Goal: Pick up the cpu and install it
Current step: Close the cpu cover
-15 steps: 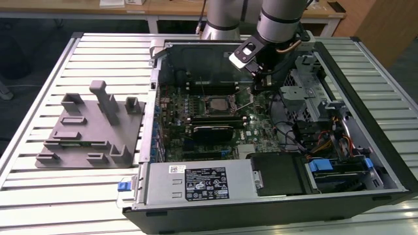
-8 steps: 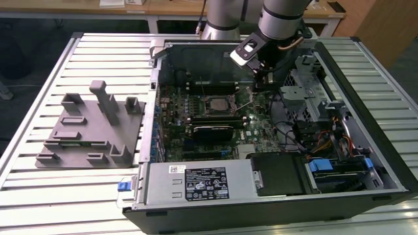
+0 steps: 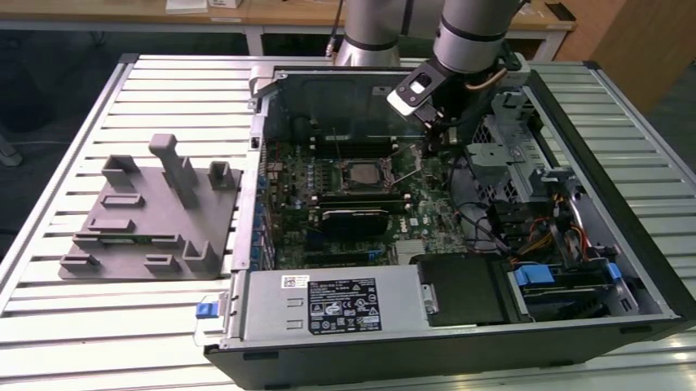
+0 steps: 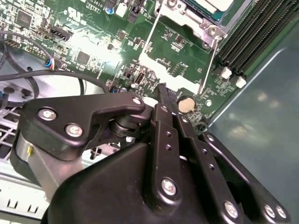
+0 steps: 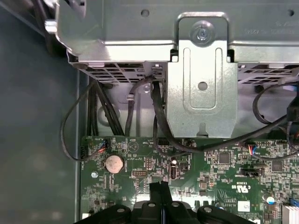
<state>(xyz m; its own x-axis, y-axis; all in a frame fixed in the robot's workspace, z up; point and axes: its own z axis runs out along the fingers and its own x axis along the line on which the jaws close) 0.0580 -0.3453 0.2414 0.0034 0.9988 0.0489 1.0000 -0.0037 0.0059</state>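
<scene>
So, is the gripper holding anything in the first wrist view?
No, the gripper is shut with nothing clamped in it, poised over the green motherboard.

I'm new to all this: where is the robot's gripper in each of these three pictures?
Exterior view: the gripper hangs inside the open computer case, at the exterior view's right of the socket.
Second wrist view: the gripper, shut, points at the motherboard beside a round battery.
First wrist view: the gripper, shut, over the same board.
Shared landmark: that battery in both wrist views; the green motherboard in all three.
</scene>
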